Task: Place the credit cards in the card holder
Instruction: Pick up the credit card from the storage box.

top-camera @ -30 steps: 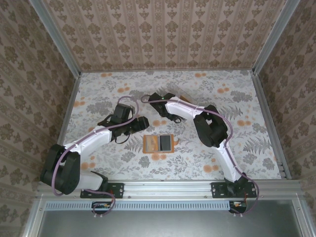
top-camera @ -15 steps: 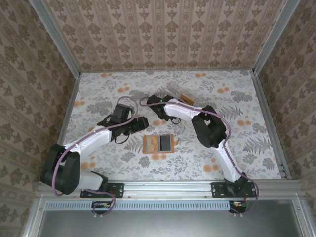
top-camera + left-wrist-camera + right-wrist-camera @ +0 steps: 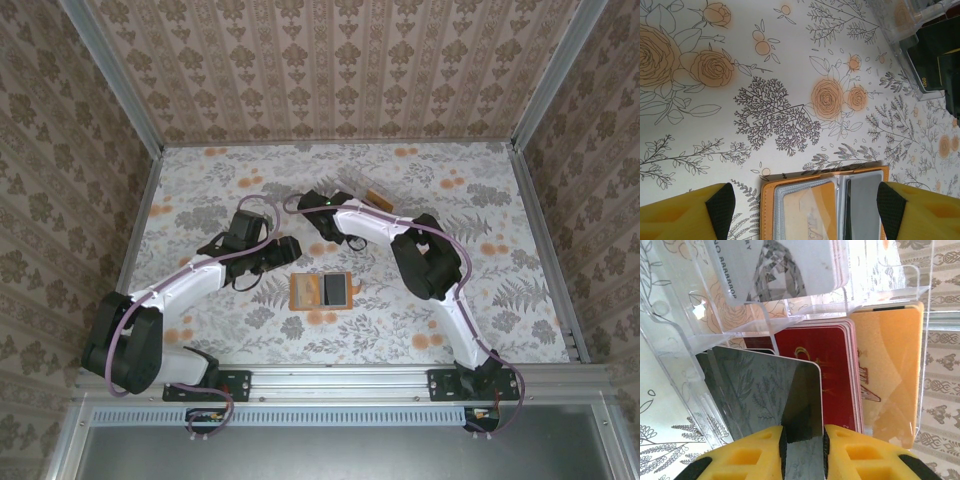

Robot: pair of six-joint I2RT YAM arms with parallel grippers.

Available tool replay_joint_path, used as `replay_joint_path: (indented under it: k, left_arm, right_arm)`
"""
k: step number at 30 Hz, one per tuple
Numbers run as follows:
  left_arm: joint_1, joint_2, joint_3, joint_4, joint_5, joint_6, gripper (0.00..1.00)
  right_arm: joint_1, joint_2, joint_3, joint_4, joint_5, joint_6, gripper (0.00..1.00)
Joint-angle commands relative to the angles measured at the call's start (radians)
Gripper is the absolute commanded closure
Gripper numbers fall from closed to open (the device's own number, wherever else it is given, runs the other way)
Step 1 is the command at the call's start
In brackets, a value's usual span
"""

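Left wrist: your left gripper (image 3: 805, 210) is released, its fingers (image 3: 680, 217) wide apart at 7 and 5 o'clock. Between them at 6 o'clock the holder (image 3: 822, 186) lies open and face up, its fold running 12 to 6, with a grey card (image 3: 862, 205) in the half toward 3. The clear box (image 3: 900, 30) sits at 2 o'clock.

Right wrist: your right gripper (image 3: 802, 445) is closing on the lower edge of a dark card (image 3: 765, 390) standing in the box, long axis 12 to 6. Red cards (image 3: 835, 370) and an orange card (image 3: 890, 375) stand parallel toward 3 o'clock.

Top: the holder lies mid-table (image 3: 480, 300), long axis 9 to 3. The left gripper is at its 11 o'clock, and the box and right gripper are at 1
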Motion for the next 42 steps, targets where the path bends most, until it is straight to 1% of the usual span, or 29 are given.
replay_joint_path:
  k: [1, 5, 8, 12, 19, 21, 22, 26, 30, 33, 35, 38, 42]
  left_arm:
    - [0.005, -0.011, -0.013, 0.008, 0.016, -0.010, 0.22]
    - [0.004, -0.009, -0.011, 0.007, 0.018, -0.011, 0.22]
    - [0.004, -0.008, -0.012, 0.006, 0.018, -0.010, 0.22]
    - [0.004, -0.007, -0.012, 0.004, 0.019, -0.009, 0.22]
    - [0.004, -0.007, -0.010, -0.006, 0.019, -0.009, 0.22]
    - [0.005, -0.007, -0.008, -0.011, 0.018, -0.008, 0.22]
    - [0.004, -0.007, -0.007, -0.013, 0.018, -0.007, 0.22]
    - [0.005, -0.007, -0.005, -0.014, 0.019, -0.007, 0.23]
    - [0.005, -0.013, -0.003, -0.022, 0.019, -0.006, 0.23]
    - [0.005, -0.018, -0.005, -0.030, 0.010, -0.005, 0.23]
    - [0.005, -0.018, -0.002, -0.050, 0.003, 0.000, 0.23]
    - [0.006, -0.021, -0.002, -0.070, -0.003, 0.008, 0.23]
    - [0.005, -0.026, -0.011, -0.089, -0.005, 0.017, 0.23]
  right_arm:
    - [0.002, -0.050, -0.006, -0.020, 0.037, 0.010, 0.75]
    - [0.002, -0.055, -0.003, -0.028, 0.024, 0.015, 0.81]
    - [0.004, -0.060, 0.005, -0.053, 0.003, 0.028, 0.82]
    - [0.005, -0.080, 0.011, -0.085, -0.081, 0.051, 0.84]
    - [0.005, -0.123, 0.032, -0.149, -0.214, 0.107, 0.93]
    - [0.006, -0.139, 0.030, -0.158, -0.231, 0.123, 0.94]
    - [0.005, -0.146, 0.032, -0.168, -0.238, 0.134, 0.97]
    - [0.006, -0.165, 0.030, -0.185, -0.258, 0.167, 0.97]
    - [0.013, -0.176, 0.064, -0.254, -0.246, 0.239, 0.98]
    - [0.013, -0.204, 0.069, -0.285, -0.282, 0.317, 1.00]
    - [0.018, -0.236, 0.059, -0.298, -0.320, 0.370, 1.00]
    - [0.026, -0.321, -0.004, -0.264, -0.390, 0.447, 1.00]
    - [0.030, -0.435, -0.126, -0.191, -0.537, 0.566, 1.00]
